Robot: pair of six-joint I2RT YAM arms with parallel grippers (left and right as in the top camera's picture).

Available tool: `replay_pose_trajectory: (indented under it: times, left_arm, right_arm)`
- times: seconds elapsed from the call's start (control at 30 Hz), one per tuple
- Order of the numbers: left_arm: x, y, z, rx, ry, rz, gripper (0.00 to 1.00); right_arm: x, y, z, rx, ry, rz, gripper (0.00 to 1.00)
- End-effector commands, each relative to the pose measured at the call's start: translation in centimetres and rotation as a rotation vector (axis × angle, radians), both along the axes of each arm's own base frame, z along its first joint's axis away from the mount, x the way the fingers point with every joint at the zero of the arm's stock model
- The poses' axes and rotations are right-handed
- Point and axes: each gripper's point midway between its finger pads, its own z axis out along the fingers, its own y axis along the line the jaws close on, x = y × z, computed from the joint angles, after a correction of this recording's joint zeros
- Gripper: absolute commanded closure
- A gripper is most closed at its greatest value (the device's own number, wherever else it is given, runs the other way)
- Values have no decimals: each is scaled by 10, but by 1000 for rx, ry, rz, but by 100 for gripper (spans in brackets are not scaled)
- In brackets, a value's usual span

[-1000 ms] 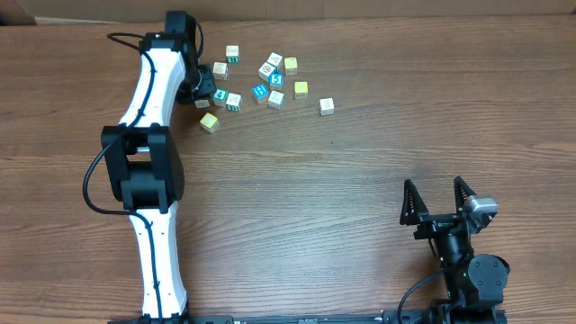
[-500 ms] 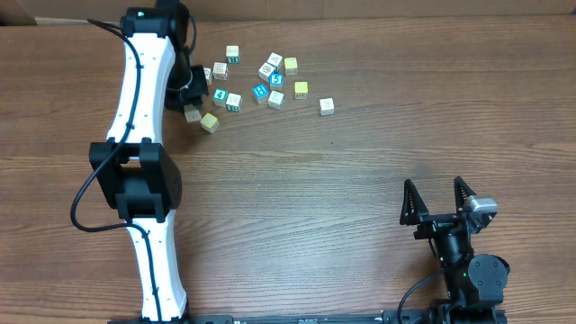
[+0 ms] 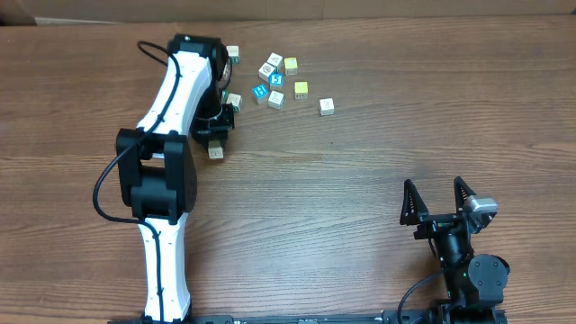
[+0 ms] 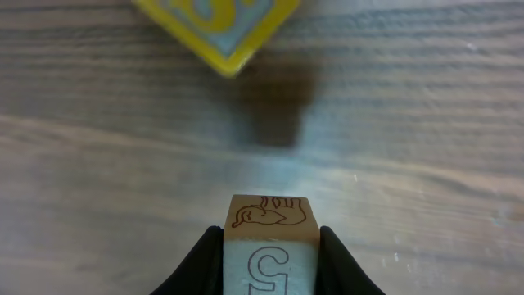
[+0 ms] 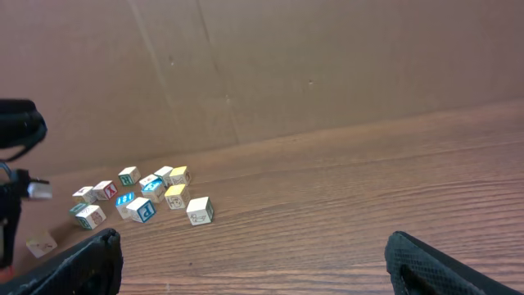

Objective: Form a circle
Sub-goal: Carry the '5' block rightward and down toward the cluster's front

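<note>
— What did the overhead view give?
— The left arm (image 3: 178,90) covered a small part of the circle (image 3: 234,100), far-left on the table (image 3: 378,135). The left gripper (image 3: 216,135) hid its own fingers, and a pale cube (image 3: 215,152) sat at its tip. The right gripper (image 3: 434,186) gaped empty, well apart.
— Left wrist?
— Fingers (image 4: 202,266) were clamped on an elephant cube (image 4: 267,246), its bottom cut off. A blurred yellow cube (image 4: 217,24) ran off the top.
— Right wrist?
— The circle was tiny, far left, letters mostly unreadable. Its own fingertips showed, in the bottom corners, and the left gripper at the left edge.
</note>
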Motion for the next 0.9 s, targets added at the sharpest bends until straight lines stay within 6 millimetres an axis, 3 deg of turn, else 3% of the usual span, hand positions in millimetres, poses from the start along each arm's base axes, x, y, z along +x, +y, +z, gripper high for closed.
replay_pose_trajectory:
  times: [0.0,0.23,0.4,0.5,0.87]
  left_arm:
    - [5,9,-3,32,-38,25,81]
    - [65,26,-8,72,-282,52,83]
    - [86,18,-3,22,-365,62,83]
    - [85,10,0,-22,-358,63,82]
    - [41,-22,17,-161,-189,29,78]
  right_arm:
    - [0,0,-2,3,-3,-4,0]
    - [0,0,-2,3,-3,-4,0]
    - [0,0,-1,3,-4,-4,0]
    - [0,0,-2,3,-3,-4,0]
    - [0,0,-2,3,-3,-4,0]
